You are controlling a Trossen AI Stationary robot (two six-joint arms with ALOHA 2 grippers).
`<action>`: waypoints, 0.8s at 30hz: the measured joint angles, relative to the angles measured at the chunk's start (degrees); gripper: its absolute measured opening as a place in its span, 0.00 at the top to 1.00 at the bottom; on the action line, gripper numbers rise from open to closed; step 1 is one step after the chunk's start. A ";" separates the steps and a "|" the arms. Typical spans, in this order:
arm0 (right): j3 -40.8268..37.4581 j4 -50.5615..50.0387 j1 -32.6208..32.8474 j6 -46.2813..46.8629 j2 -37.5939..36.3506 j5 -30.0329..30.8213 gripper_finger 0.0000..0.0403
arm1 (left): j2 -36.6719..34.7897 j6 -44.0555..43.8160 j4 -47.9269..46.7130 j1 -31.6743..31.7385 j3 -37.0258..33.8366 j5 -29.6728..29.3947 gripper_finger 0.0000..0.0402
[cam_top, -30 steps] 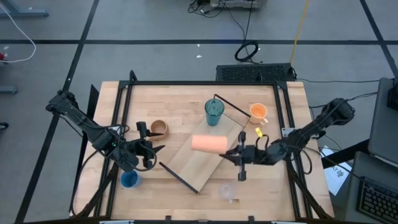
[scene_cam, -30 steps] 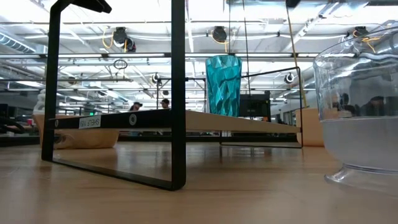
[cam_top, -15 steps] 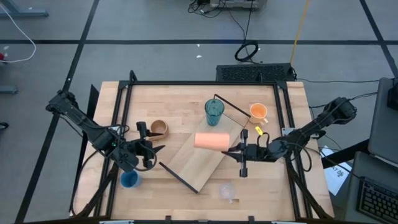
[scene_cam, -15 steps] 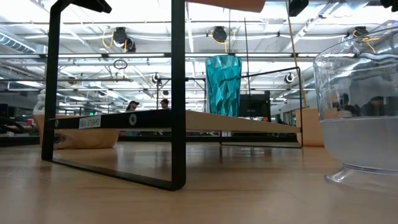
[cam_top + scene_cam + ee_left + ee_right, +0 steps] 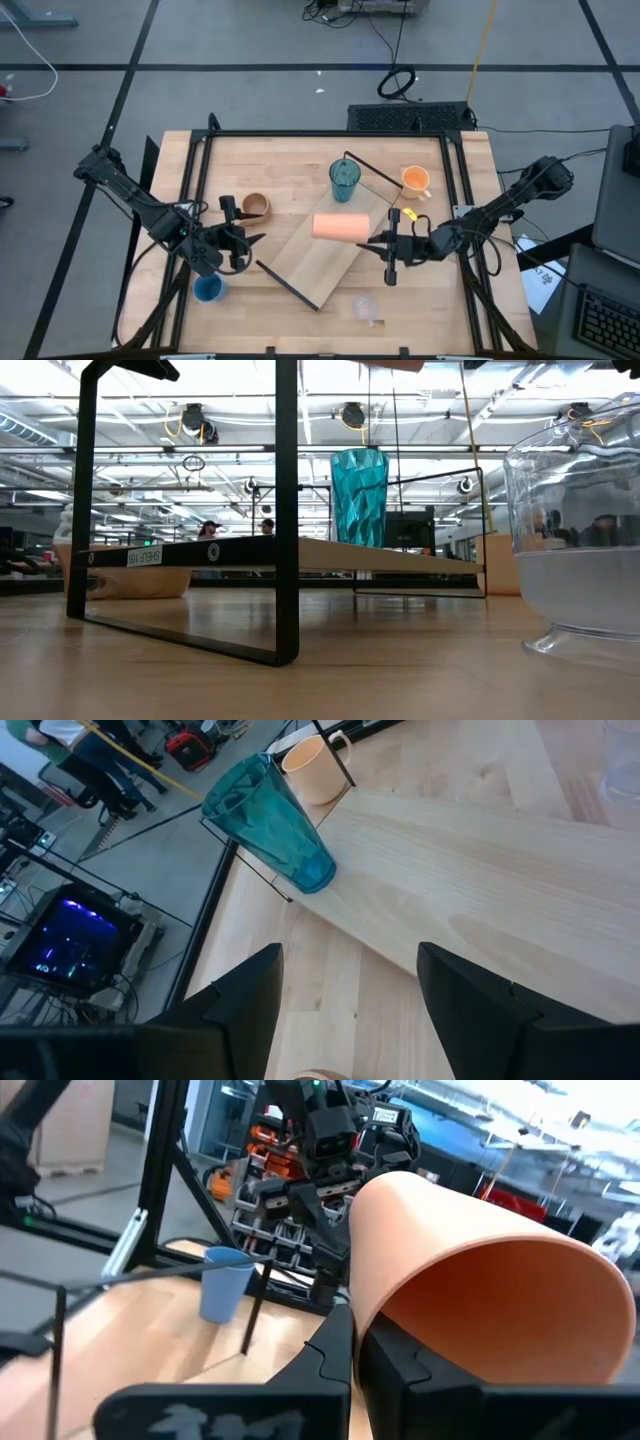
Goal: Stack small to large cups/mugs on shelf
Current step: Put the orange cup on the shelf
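My right gripper (image 5: 385,243) is shut on an orange cup (image 5: 340,226) that lies on its side in the air above the light-wood shelf (image 5: 315,262). A teal tumbler (image 5: 344,180) stands upright on the shelf's far end. On the tabletop stand an orange handled mug (image 5: 416,180), a tan mug (image 5: 256,206), a small blue cup (image 5: 208,289) and a clear cup (image 5: 366,306). My left gripper (image 5: 246,239) hovers open at the table's left, between the tan mug and the blue cup, touching nothing. My right gripper pinches the orange cup's wall at its rim (image 5: 362,1316), one finger (image 5: 332,1352) outside and the other inside the mouth. The fingers come about level from the table's right. The cup is lifted clear of the shelf, on its side, its base toward the table's left.
Thin black rails stand at the shelf's ends (image 5: 288,287), (image 5: 368,170). In the low view the clear cup (image 5: 575,540) looms close at the right. Black frame bars run along the table's left and right edges. People move in the room beyond.
My right gripper has rolled about the line it points along, turning the orange cup with it. The cup has shifted a little toward the table's far right and stays clear of the shelf. My left gripper has kept still.
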 joint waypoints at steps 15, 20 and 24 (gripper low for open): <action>0.02 -0.22 0.11 -10.35 0.02 0.09 1.00 | -0.02 -0.24 -0.02 0.00 0.00 0.02 0.42; 0.02 -0.24 0.13 -9.71 0.02 0.09 1.00 | 0.00 -0.37 -0.02 -0.02 0.00 0.02 0.42; 0.04 -0.24 0.13 -8.92 0.02 0.11 1.00 | 0.00 -0.37 -0.02 -0.02 0.00 0.02 0.42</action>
